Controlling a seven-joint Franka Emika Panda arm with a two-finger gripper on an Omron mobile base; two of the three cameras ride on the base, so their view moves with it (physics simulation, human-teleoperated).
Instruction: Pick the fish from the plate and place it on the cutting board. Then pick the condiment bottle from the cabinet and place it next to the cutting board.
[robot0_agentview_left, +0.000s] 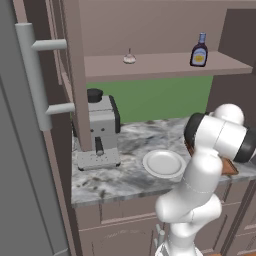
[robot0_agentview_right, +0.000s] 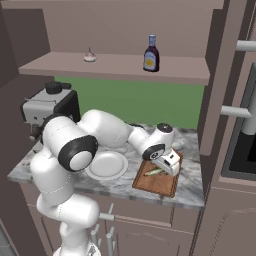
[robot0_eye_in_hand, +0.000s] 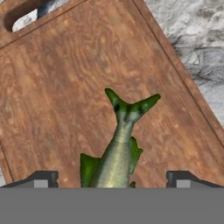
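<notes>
Fish (robot0_eye_in_hand: 117, 151) lengthwise, tail seemingly away from tool (robot0_eye_in_hand: 111, 178)

Plate (robot0_agentview_left: 164, 163) bare — condiment bottle (robot0_agentview_left: 199, 51) on cabinet (robot0_agentview_left: 165, 65) shelf

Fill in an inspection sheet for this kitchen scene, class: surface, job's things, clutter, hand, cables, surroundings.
Surface: grey marbled counter.
Job's things: fish lies on the cutting board; white plate bare beside it; condiment bottle upright on the cabinet shelf.
Clutter: small pale garlic-shaped thing on the same shelf.
Hand: open, fingertips either side of the fish, not gripping.
Cables: nothing seen.
Surroundings: coffee machine left of the plate; green wall behind; grey door with bar handle at left.
</notes>
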